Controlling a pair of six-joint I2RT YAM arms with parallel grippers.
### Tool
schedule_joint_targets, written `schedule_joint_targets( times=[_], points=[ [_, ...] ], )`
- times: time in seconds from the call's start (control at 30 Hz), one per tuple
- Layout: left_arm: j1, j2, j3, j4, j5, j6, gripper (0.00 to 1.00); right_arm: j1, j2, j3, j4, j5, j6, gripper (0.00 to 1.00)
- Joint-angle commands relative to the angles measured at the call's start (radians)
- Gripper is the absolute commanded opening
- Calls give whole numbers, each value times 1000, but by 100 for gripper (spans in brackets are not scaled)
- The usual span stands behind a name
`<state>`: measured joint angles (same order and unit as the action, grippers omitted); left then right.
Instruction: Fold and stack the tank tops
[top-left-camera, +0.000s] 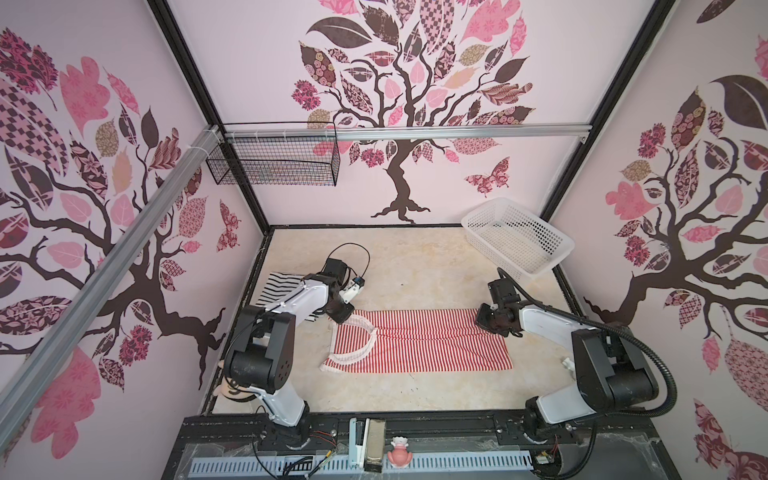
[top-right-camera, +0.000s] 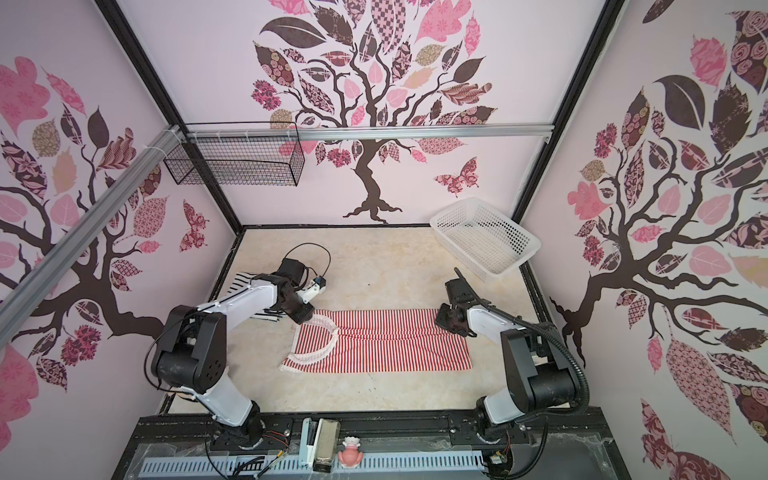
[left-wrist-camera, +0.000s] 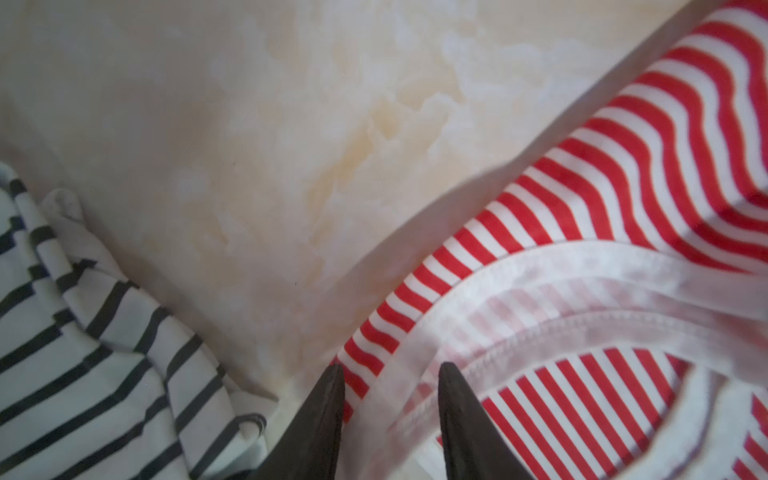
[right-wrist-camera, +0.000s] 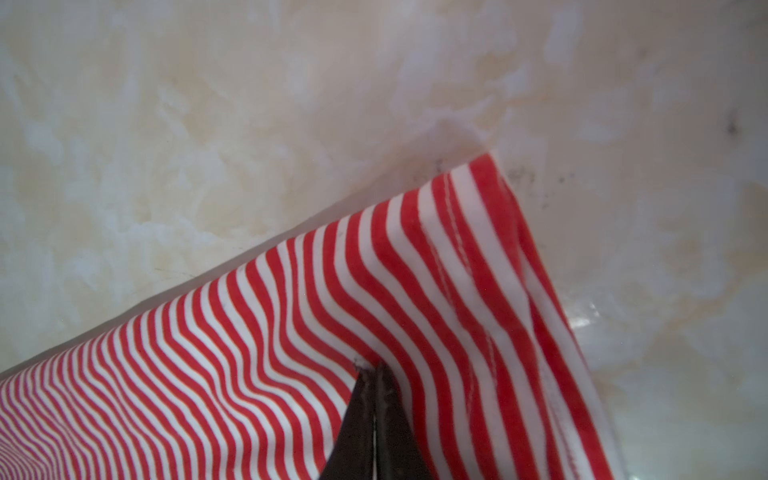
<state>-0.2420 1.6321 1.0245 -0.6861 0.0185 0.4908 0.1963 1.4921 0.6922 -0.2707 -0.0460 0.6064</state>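
Fingers (right-wrist-camera: 360, 419) of my right gripper (right-wrist-camera: 375, 370) are pinched together on the far hem corner of the red-and-white tank top (top-left-camera: 424, 345). The cloth puckers into the tips and that edge sits slightly raised off the table (top-left-camera: 415, 266). Left gripper (left-wrist-camera: 390, 386) is at the far shoulder end; its fingers (left-wrist-camera: 328, 407) stand moderately apart with the white strap trim running between them, not clamped on it as far as I can see. Red top lies lengthwise across mid-table, neck toward my left arm, hem toward my right, spread flat with a long crease down its middle. I judge no fold finished on it yet. Black-and-white tank top (top-left-camera: 280, 286) sits at the table's left edge, mostly hidden under the left arm; the left wrist view shows its rim rumpled, near the red one with bare table between. Whether it is properly folded I cannot tell. My read: early to middle. Remaining: close on the strap, bring far edge over near edge, fold again, stack the pair. White basket (top-left-camera: 515, 237) sits in the far right corner, well apart.
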Motion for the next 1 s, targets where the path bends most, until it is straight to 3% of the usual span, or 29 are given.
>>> schedule_joint_targets(
  times=[0.0, 0.2, 0.67, 0.97],
  points=[
    [6, -109, -74, 17, -21, -2, 42, -1, -11, -47, -87, 29, 14, 8],
    [11, -125, -169, 91, -100, 8, 42, -1, -8, -56, -84, 24, 18, 9],
    [37, 63, -111, 109, -175, 24, 39, -72, -82, -112, -113, 4, 14, 12],
    [44, -187, -5, -23, 127, -65, 41, -72, -185, -111, -141, -32, 8, 18]
  ],
)
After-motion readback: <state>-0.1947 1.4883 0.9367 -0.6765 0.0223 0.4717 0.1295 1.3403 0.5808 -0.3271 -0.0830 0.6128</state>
